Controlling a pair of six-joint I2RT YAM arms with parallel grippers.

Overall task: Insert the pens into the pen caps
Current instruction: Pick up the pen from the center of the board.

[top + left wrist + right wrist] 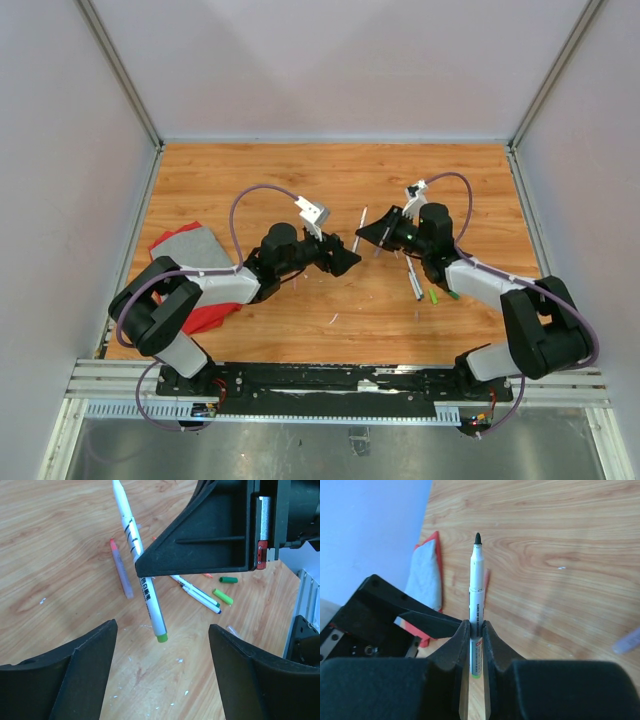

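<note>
one pen [476, 580] clamped well inside table [250, 170] edges

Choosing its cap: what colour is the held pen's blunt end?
Green; the pen shows best from the left wrist.

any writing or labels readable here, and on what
On the green-ended pen clamped in the right gripper: black printed characters along the barrel, too blurred to read in the right wrist view but partly legible in the left.
On the loose pens: no print can be made out.
No other text shows.
</note>
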